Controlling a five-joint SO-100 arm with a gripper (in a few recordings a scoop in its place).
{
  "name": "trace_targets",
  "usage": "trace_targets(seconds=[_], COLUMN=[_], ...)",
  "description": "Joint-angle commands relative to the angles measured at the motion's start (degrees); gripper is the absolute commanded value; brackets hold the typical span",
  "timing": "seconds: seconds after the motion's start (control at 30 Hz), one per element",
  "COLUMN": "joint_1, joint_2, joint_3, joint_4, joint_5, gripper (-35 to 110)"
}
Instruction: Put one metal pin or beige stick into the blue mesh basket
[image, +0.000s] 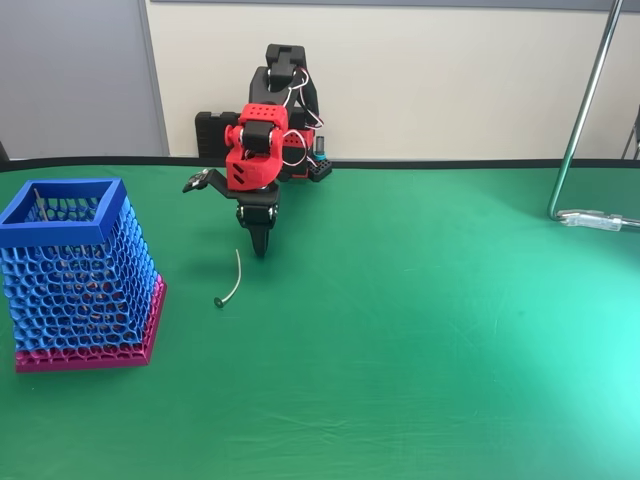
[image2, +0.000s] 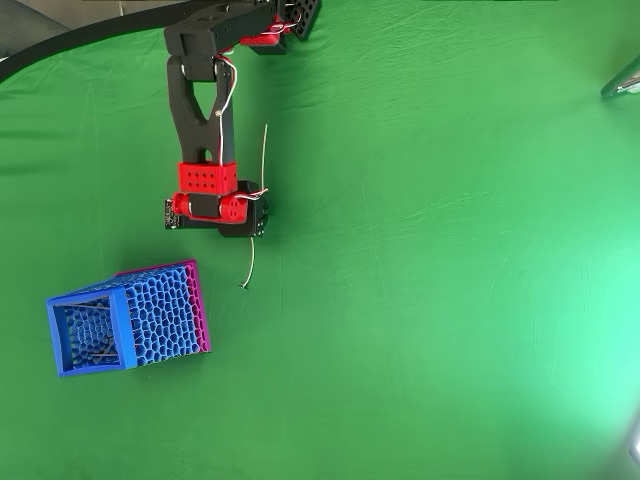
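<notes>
The thin pale pin (image: 233, 281) lies on the green cloth, its tiny dark head (image: 218, 302) at the end nearest the camera. In the overhead view the pin (image2: 250, 265) runs down from just below the gripper. My red and black gripper (image: 260, 246) points down at the cloth, just right of the pin's far end and apart from it. Its fingers are nearly shut and still closing. The blue mesh basket (image: 75, 265) with its pink base stands at the left, and a thin stick (image2: 100, 352) lies inside the basket (image2: 125, 320).
A longer pale pin lies on the cloth right of the arm in the wrist view. A metal stand pole (image: 580, 120) with a clamp foot (image: 600, 220) is at the back right. Open green cloth spreads to the right and front.
</notes>
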Motion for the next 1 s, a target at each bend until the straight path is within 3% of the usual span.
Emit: trace_targets(seconds=[0.0,0.97], joint_1=[0.8,1.2], joint_2=[0.0,3.8], joint_3=[-3.3,-2.5], joint_4=[1.1,2.4], joint_5=[0.4,0.9], gripper=[10,1])
